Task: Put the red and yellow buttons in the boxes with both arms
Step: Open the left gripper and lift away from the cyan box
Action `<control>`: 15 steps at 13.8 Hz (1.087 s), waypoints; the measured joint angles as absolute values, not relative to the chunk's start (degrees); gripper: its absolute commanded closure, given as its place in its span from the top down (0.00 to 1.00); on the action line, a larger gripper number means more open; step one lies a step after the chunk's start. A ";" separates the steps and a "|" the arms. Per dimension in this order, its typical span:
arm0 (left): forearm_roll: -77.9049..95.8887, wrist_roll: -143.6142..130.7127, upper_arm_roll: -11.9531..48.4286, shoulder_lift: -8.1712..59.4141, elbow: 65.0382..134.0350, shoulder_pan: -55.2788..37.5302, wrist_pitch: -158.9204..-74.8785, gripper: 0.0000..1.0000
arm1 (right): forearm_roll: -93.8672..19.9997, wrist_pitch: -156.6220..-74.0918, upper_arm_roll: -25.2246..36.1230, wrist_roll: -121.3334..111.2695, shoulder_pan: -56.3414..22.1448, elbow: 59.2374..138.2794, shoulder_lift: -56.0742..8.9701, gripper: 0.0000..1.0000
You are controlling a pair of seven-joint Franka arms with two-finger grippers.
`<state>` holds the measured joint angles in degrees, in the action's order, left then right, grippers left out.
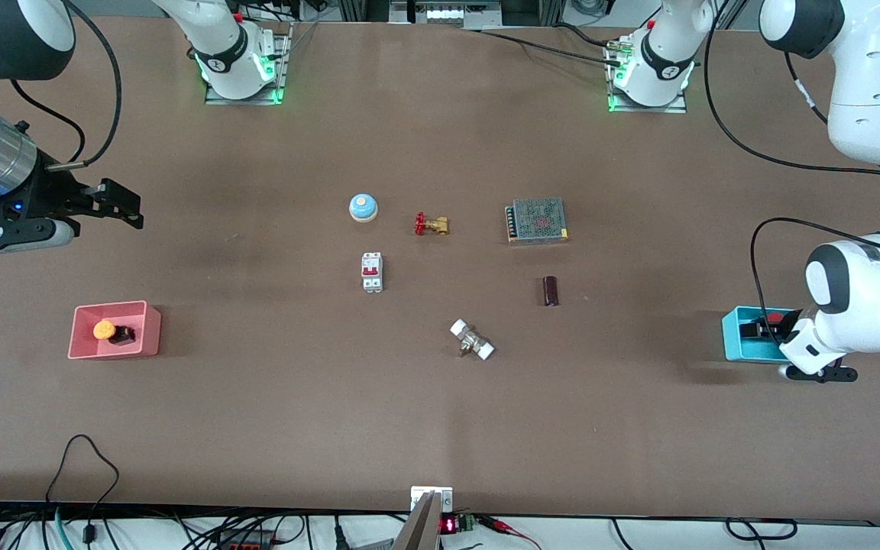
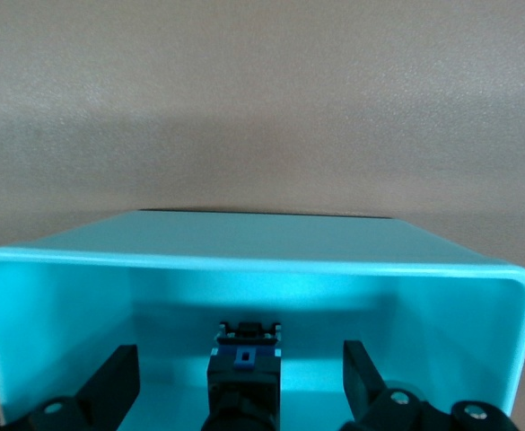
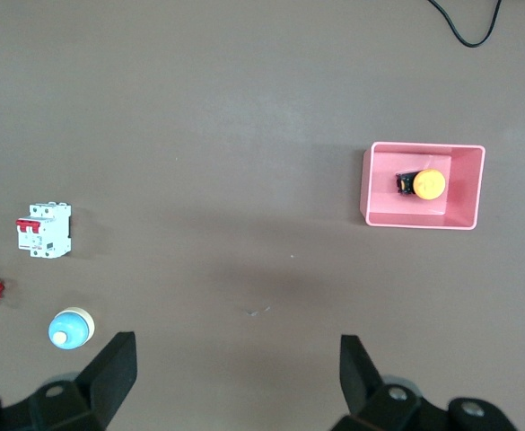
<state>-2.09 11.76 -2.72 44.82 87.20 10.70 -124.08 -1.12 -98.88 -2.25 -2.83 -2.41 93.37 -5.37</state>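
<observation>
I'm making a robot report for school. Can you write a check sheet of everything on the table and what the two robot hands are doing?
Surface: brown table, bare between items.
Job's things: yellow button lies in the pink box; red button lies in the cyan box.
Clutter: blue dome bell, brass valve, circuit breaker, mesh power supply, dark cylinder, white-capped fitting, all mid-table.
Grippers: left gripper open, down in the cyan box around the red button's black body; right gripper open, empty, up over the table.
Cables: black cables along the table's near edge and on both arms.
Surroundings: arm bases with green lights.
</observation>
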 measured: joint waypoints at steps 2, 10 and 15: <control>-2.09 11.76 -2.71 44.48 86.67 10.69 -122.93 1.00 | -1.12 -98.88 -2.21 -2.84 -2.40 93.37 -5.46 1.00; -2.10 11.76 -1.88 33.33 80.70 8.24 -105.76 1.00 | -1.11 -98.87 -2.18 -2.83 -2.41 93.36 -5.50 1.00; -2.11 11.69 -1.58 27.86 73.90 1.97 -92.02 1.00 | -1.12 -97.10 -2.04 -2.80 -2.67 91.16 -6.01 1.00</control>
